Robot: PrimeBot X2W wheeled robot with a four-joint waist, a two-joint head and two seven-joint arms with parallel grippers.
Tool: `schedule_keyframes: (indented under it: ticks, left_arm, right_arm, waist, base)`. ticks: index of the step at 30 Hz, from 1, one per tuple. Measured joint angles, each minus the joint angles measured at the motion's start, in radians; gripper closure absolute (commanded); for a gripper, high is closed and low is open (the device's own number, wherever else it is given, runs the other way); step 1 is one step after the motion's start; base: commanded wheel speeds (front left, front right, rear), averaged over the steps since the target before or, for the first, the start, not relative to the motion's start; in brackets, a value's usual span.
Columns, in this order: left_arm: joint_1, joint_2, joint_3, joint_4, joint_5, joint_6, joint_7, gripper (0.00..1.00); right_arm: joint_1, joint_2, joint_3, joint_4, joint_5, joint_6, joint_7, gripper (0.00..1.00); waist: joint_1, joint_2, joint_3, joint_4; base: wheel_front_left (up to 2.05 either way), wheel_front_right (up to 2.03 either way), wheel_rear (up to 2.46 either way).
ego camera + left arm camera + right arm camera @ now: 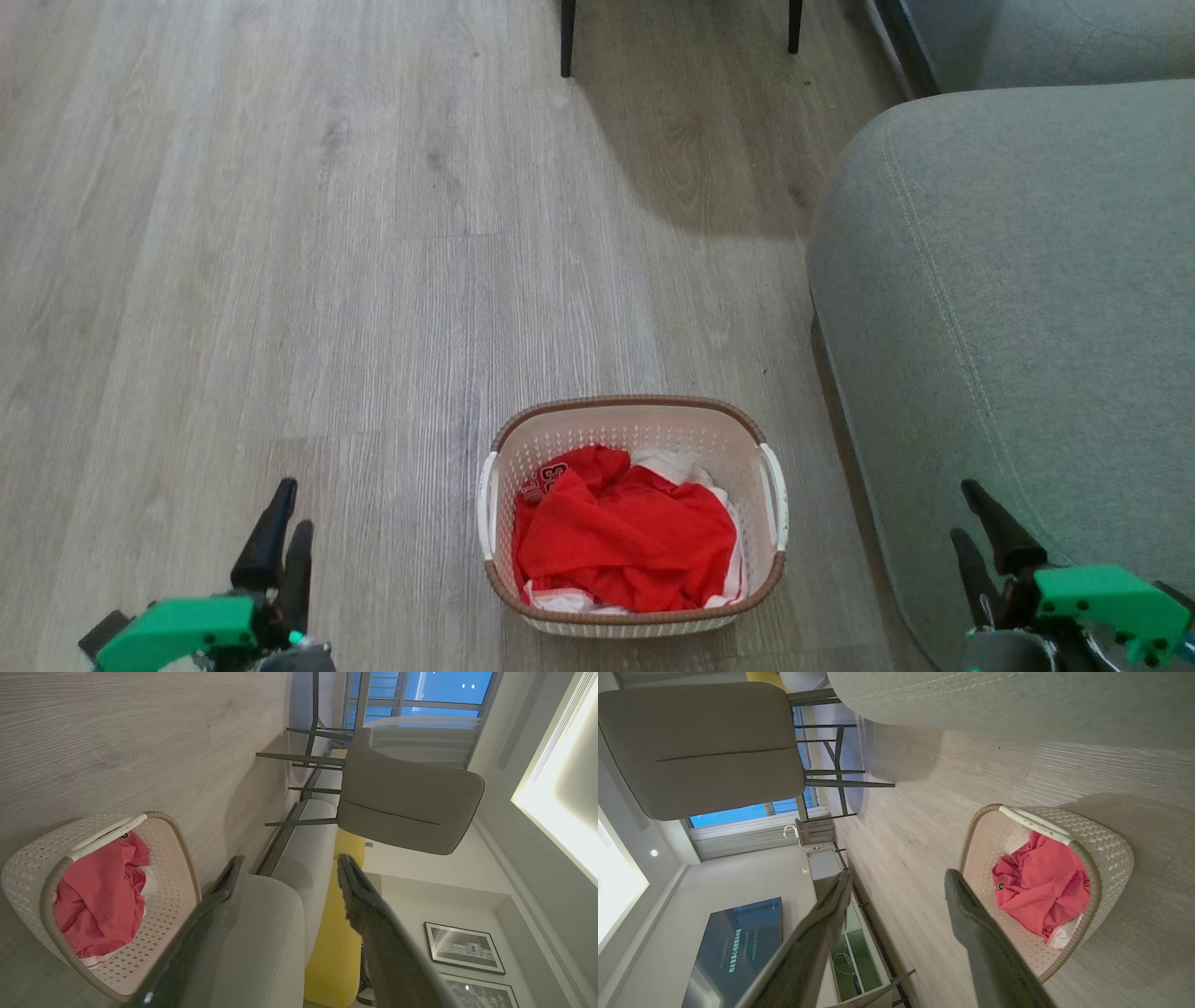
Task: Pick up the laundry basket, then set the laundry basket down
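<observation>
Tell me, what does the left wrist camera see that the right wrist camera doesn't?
Left wrist view: framed pictures on the wall. Right wrist view: a big dark TV screen. Both: the laundry basket with red clothes inside, the grey chair, the grey sofa and the wooden floor.
</observation>
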Motion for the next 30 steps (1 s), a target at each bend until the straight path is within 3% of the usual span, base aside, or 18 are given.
schedule_keyframes:
  ticks: [15,30]
  left_arm:
    - [0.009,0.000,-0.028,-0.051,0.061,0.019,-0.041,0.00]
    - [0.009,0.000,-0.062,-0.120,0.252,0.054,-0.085,0.00]
  right_arm:
    - [0.009,0.000,0.017,-0.021,-0.067,0.000,-0.037,0.00]
    - [0.009,0.000,0.041,-0.087,-0.268,0.000,-0.085,0.00]
  waist:
    - [0.0000,0.0000,-0.004,0.001]
    - [0.0000,0.0000,-0.006,0.005]
  base:
    - [0.00,0.00,0.00]
    - [0.00,0.00,0.00]
